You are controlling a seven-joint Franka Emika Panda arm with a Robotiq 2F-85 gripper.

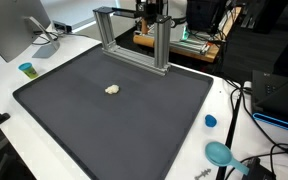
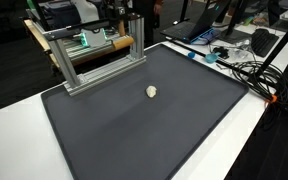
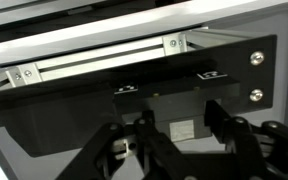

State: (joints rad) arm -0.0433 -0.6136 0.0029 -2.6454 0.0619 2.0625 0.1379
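Gripper [image 3: 179, 162] hangs at the far edge of the black mat [image 1: 134, 130], close above the metal frame [image 1: 162, 45], fingers partly closed and most likely holding something. Frame stands upright on the mat's back edge in both exterior views. 1 small pale lump [image 1: 112, 89] lies mid-mat, well apart from both.

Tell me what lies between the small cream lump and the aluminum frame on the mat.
Nothing: only bare dark mat separates the cream lump from the aluminum frame, as both exterior views show.
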